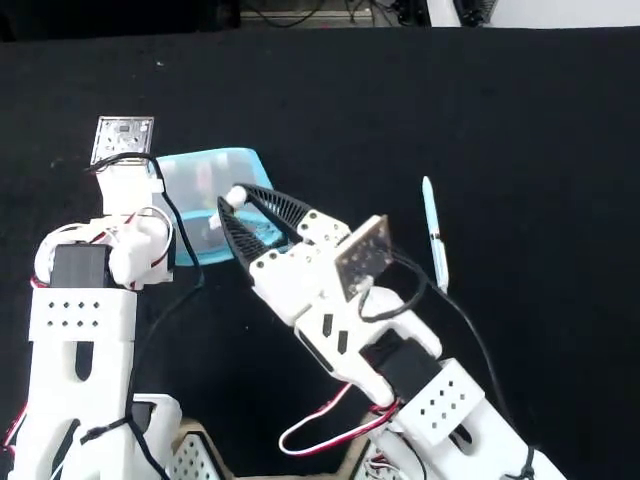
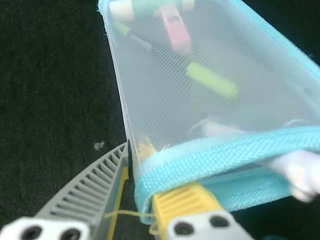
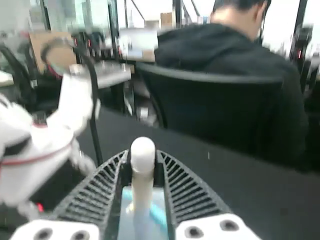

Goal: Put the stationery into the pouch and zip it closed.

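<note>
Right gripper [image 3: 143, 157]: clamped on a white stick [image 3: 142, 187], with one black ribbed finger on each side of it.
Left gripper [image 2: 145, 175]: pinched on a corner of the pouch [image 2: 200, 115], with a grey finger on the outside and a yellow one against the teal zip tape.
Pouch place: pale blue and see-through, it sat on the black table [image 1: 520, 120] just beyond the left arm, with the right gripper over its near edge.
Stick's axis: it ran across the gripper's fingers, hanging down, and its rounded end poked out above the fingertips. From the high view that end pointed up toward the camera, over the pouch.
High view gave: a pale blue pen [image 1: 433, 232] on the table, well apart to the right of the pouch. Its long axis ran nearly straight away from the arms, with the far end leaning a little left.
Left wrist view gave: the contents through the wall, which were faint smudges from above. A pink piece [image 2: 175, 27] and a green piece [image 2: 212, 80] both lay slantwise and apart from each other.
Right wrist view gave: the stick sat squarely midway between the fingers, with pale blue under it.
Zip: it was open.
</note>
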`<state>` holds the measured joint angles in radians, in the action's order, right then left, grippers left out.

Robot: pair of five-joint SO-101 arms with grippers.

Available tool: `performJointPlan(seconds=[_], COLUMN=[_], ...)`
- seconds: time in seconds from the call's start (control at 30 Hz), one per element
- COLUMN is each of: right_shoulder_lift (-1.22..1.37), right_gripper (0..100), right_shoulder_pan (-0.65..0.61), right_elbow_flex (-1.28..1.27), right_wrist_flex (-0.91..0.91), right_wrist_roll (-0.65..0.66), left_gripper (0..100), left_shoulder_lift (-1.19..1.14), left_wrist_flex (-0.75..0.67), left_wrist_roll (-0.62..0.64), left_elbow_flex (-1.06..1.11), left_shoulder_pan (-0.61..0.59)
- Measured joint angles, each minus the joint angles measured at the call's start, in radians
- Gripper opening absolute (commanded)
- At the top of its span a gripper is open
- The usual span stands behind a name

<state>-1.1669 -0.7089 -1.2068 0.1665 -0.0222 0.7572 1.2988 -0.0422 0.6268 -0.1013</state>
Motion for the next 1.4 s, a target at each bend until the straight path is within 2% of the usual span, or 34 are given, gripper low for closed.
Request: performJointPlan(seconds=[0.33,0.73,1.0,1.23,1.3,1.4], right_shoulder_lift=[0.0,0.0,0.0,0.0,0.0,0.0], right_gripper=[1.1,1.1,1.1,1.4,4.4,16.5], right_shoulder_pan=[-0.003,-0.005,-0.13,-0.143,-0.143,-0.144], right_elbow_flex=[-0.002,-0.026,-0.101,-0.114,-0.114,-0.114], right_wrist_flex=[0.186,0.189,0.19,0.19,0.19,0.19], right_wrist_roll=[0.0,0.0,0.002,0.1,0.106,0.109], left_gripper=[3,3,3,3,3,3], left_shoulder_lift=[0.0,0.0,0.0,0.0,0.0,0.0], left_wrist_flex=[0.0,0.0,0.0,0.0,0.0,0.0], left_wrist_roll=[0.0,0.0,0.0,0.0,0.0,0.0], left_elbow_flex=[0.0,0.0,0.002,0.011,0.011,0.011], left_shoulder_pan=[0.0,0.0,0.0,0.0,0.0,0.0])
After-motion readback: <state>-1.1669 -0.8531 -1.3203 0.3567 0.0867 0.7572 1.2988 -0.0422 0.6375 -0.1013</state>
